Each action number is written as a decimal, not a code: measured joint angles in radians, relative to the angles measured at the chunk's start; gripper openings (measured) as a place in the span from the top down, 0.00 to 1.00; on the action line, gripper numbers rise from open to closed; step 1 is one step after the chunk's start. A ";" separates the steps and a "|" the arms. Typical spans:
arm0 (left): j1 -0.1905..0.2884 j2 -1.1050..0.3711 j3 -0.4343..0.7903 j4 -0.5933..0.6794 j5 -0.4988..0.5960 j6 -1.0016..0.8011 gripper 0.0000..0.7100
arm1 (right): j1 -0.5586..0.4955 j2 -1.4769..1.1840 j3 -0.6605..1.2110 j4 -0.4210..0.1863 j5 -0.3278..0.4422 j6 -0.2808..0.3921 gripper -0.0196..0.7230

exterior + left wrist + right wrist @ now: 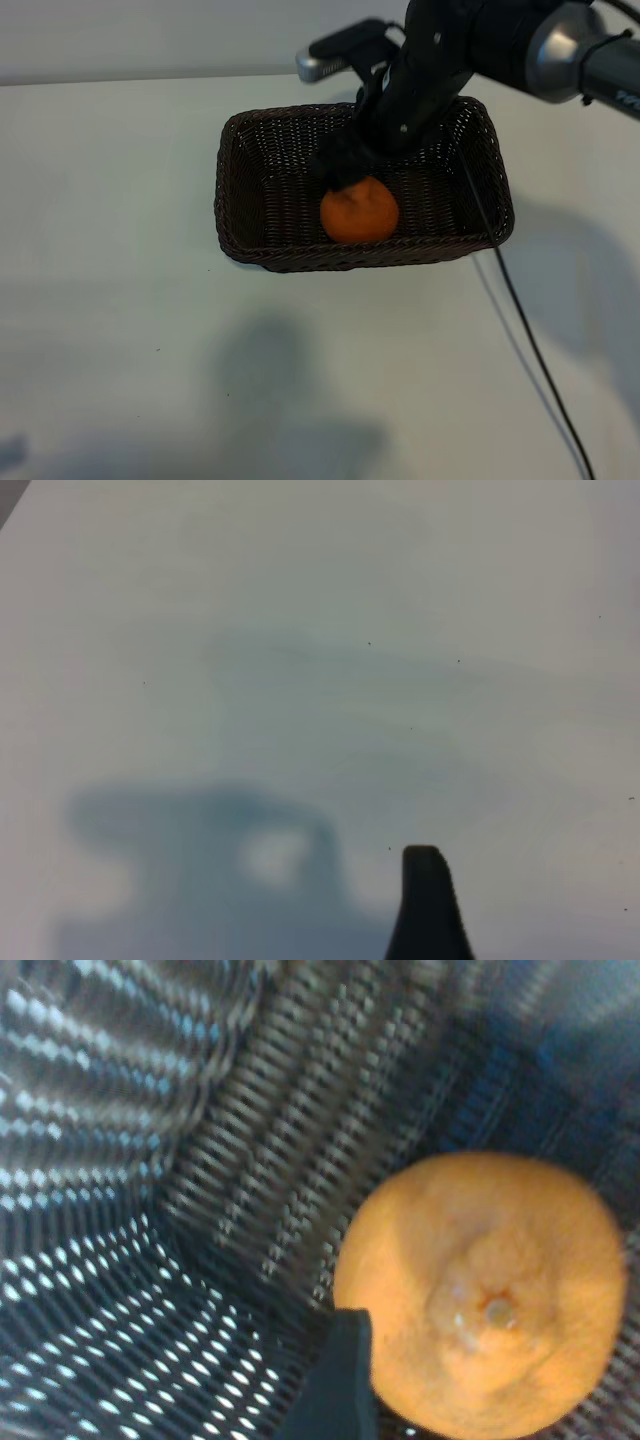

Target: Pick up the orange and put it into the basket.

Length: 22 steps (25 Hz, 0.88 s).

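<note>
My right claw (345,170): released, one finger beside the orange (359,210) | orange: round, matte, puckered stem end, resting inside basket (240,215) | basket: dark woven wicker

No readable text, labels or numbers anywhere.

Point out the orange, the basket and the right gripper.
orange (359,211): exterior view, middle of its skin.
basket (240,190): exterior view, left wall.
right gripper (343,165): exterior view, fingertips above the orange.
</note>
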State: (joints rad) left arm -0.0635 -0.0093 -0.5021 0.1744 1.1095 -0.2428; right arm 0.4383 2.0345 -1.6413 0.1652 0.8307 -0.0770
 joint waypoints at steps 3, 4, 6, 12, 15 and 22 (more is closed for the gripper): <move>0.000 0.000 0.000 0.000 0.000 0.000 0.28 | -0.007 -0.028 -0.059 -0.051 0.035 0.026 0.07; 0.000 0.000 0.000 0.000 0.000 0.000 0.28 | -0.013 -0.034 -0.087 -0.065 0.058 0.034 0.07; 0.000 0.000 0.000 0.000 0.000 0.000 0.28 | -0.044 -0.037 -0.132 -0.092 0.094 0.042 0.07; 0.000 0.000 0.000 0.000 0.000 0.000 0.28 | -0.230 -0.037 -0.205 -0.113 0.163 0.038 0.09; 0.000 0.000 0.000 0.000 0.000 0.000 0.28 | -0.362 -0.037 -0.212 -0.129 0.182 0.038 0.09; 0.000 0.000 0.000 0.000 0.000 0.000 0.28 | -0.630 -0.037 -0.212 -0.128 0.214 0.028 0.13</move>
State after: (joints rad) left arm -0.0635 -0.0093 -0.5021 0.1744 1.1095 -0.2428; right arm -0.1917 1.9978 -1.8537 0.0370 1.0443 -0.0493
